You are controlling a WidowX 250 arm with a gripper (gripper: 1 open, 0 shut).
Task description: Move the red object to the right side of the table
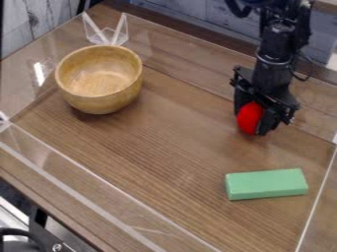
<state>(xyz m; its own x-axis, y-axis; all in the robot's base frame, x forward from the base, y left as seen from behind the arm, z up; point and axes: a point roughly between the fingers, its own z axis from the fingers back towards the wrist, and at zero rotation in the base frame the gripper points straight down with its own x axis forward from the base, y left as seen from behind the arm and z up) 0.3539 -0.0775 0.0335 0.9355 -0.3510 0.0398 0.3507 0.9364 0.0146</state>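
Observation:
The red object [249, 118] is a small rounded toy low over the right half of the dark wood table [158, 148]. My gripper [258, 124] points straight down over it. Its black fingers [273, 114] stand on both sides of the red object and close against it. Only the toy's left red side shows between the fingers. Its top is hidden by the gripper.
A green rectangular block [266, 184] lies in front of the gripper near the table's right front corner. A wooden bowl [101, 79] sits at the back left. Clear acrylic walls [53, 167] edge the table.

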